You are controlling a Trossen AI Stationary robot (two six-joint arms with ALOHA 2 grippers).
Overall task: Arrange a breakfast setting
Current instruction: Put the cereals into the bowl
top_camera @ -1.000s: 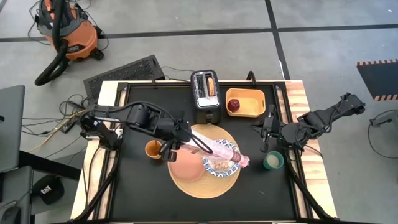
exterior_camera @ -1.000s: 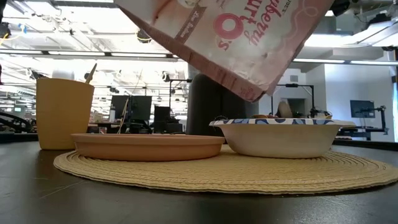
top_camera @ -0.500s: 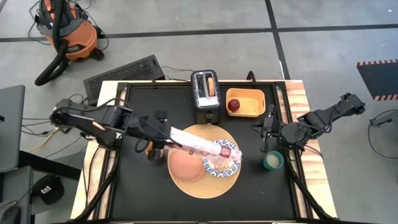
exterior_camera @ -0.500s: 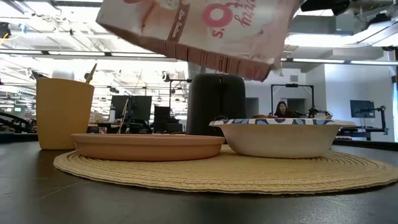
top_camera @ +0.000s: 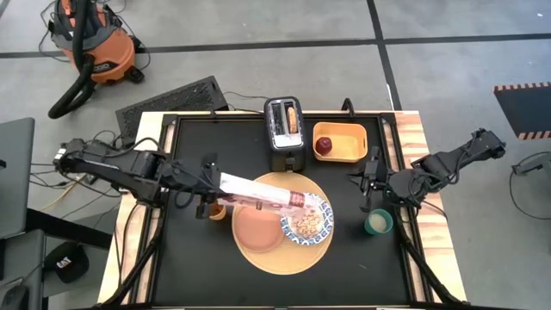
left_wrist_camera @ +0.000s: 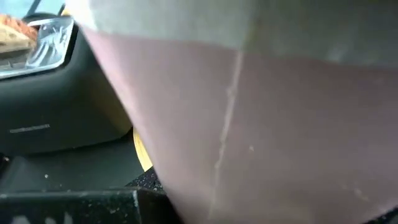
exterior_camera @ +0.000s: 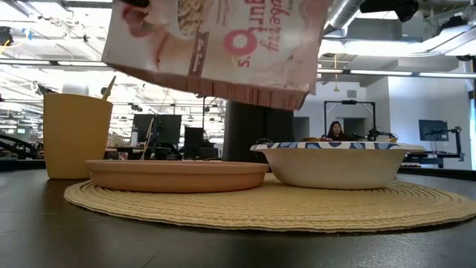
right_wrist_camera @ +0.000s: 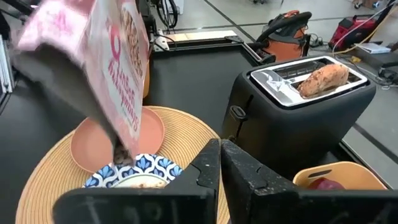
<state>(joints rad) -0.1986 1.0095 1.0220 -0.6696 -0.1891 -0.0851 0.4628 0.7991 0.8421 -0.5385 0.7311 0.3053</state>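
Note:
My left gripper (top_camera: 212,186) is shut on a pink cereal bag (top_camera: 263,194), which reaches out over the salmon-pink plate (top_camera: 254,231) toward the blue-and-white dish (top_camera: 321,210). The dish holds cereal (top_camera: 303,226). Plate and dish rest on the round woven placemat (top_camera: 258,257). The bag's open end (exterior_camera: 253,95) hangs above the dish. The golden spoon (exterior_camera: 109,85) stands in a yellow cup (exterior_camera: 74,134). The apple (top_camera: 324,145) lies in the yellow tray (top_camera: 346,142). The bread (top_camera: 293,116) sits in the toaster (top_camera: 285,136). My right gripper (top_camera: 367,184) is shut and empty, right of the placemat. My left gripper holds the cereal bag by its closed end (top_camera: 227,184), coming from the table's left. The bag slants down toward its open end, lifted clear of plate and dish. In the left wrist view the bag (left_wrist_camera: 249,124) hides the fingers.
A pale green cup (top_camera: 378,224) stands at the right, near my right gripper. The yellow cup (top_camera: 215,209) is partly under my left arm. The toaster and tray stand at the far edge. A person shows in the room behind.
My left gripper has drawn back toward the table's left edge with the bag. The bag has tipped from a steep downward slant to a less steep one. Its open end has risen and is still over the dish.

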